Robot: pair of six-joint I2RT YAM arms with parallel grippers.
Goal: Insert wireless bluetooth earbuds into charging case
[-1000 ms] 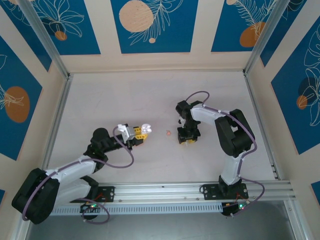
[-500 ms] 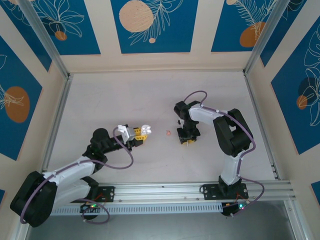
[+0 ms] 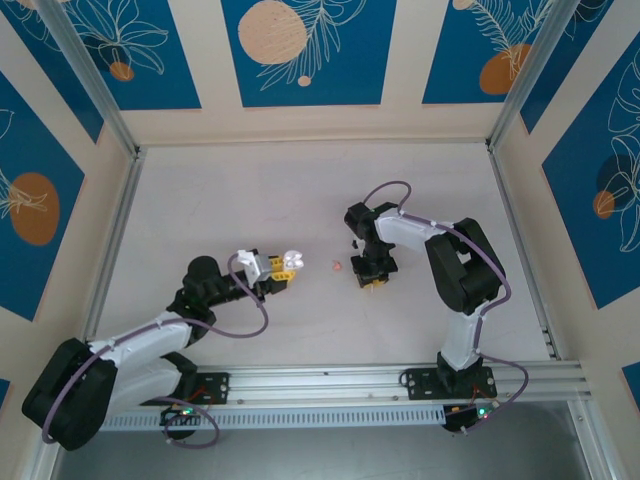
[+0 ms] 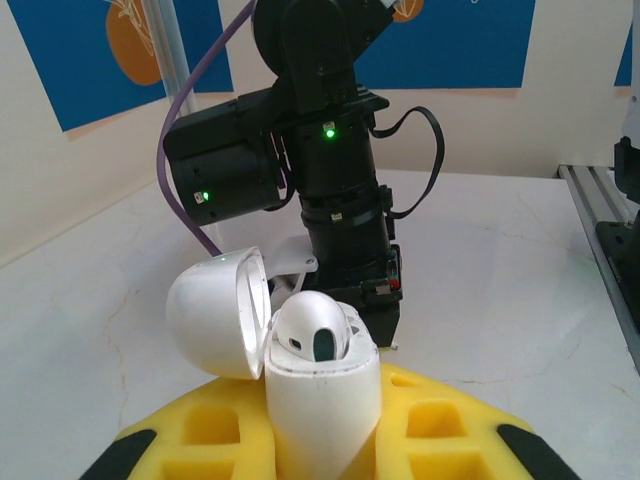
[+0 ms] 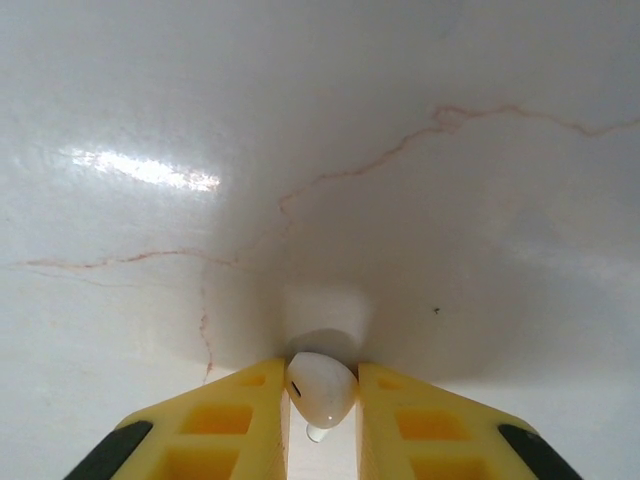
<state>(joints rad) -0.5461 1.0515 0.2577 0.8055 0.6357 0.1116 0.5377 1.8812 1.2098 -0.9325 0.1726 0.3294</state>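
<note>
My left gripper (image 3: 284,266) (image 4: 320,445) is shut on the white charging case (image 4: 322,405) (image 3: 291,257) and holds it upright. Its rounded lid (image 4: 214,312) is swung open to the left. One white earbud (image 4: 310,328) sits in the case's top. Across the table, my right gripper (image 3: 371,279) (image 5: 322,398) points down at the tabletop. It is shut on a second white earbud (image 5: 320,386), which is pinched between the yellow fingers (image 5: 245,420) just above the table surface.
A tiny pink object (image 3: 337,266) lies on the white table (image 3: 300,190) between the two grippers. The right arm's black wrist (image 4: 325,190) stands right behind the case in the left wrist view. Patterned walls close in the table on three sides.
The right gripper's jaws have closed in on the earbud, and that wrist has shifted slightly left. The left arm and the case have stayed put.
</note>
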